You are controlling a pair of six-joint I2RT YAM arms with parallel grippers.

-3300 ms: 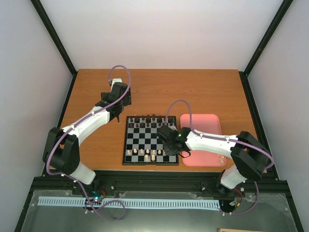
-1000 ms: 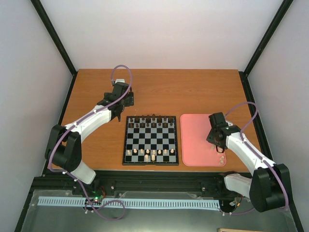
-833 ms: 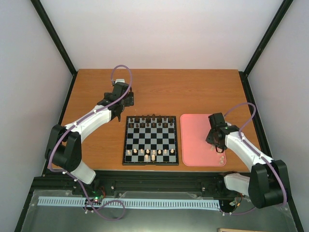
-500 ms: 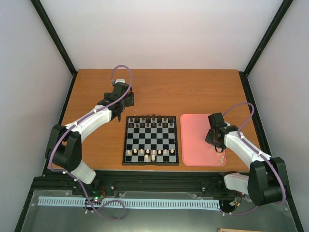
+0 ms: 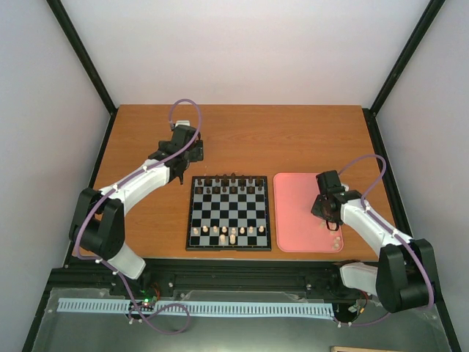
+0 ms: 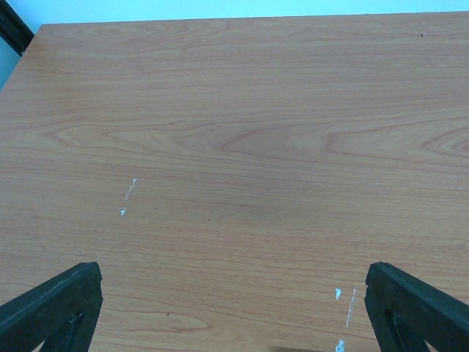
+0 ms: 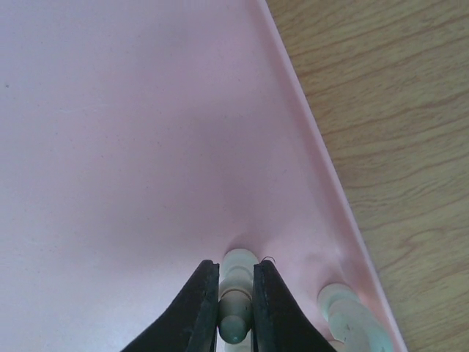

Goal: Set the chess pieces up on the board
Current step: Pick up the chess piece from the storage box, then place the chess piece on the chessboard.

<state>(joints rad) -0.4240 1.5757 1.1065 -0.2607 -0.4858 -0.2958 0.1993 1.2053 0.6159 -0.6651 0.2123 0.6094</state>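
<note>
The board [image 5: 229, 213] lies mid-table with dark pieces along its far rows and several cream chess pieces [image 5: 232, 233] along its near rows. My right gripper [image 5: 329, 220] is low over the right side of the pink tray [image 5: 293, 209]. In the right wrist view its jaws [image 7: 236, 308] are shut on a cream chess piece [image 7: 237, 290] standing on the tray. Another cream piece [image 7: 344, 315] stands just to its right by the tray rim. My left gripper [image 5: 192, 151] hovers over bare table beyond the board's far left corner, open and empty; its fingertips [image 6: 55, 304] show wide apart.
The tray rim [image 7: 315, 139] runs close beside the held piece, with wood table [image 7: 396, 110] beyond it. Black frame posts stand at the table's edges. A few white scuffs [image 6: 344, 304] mark the wood under the left gripper.
My right arm swung from the board's near right corner to the tray's right side and closed on a cream piece there. The left arm shifted slightly early on, then held still.
</note>
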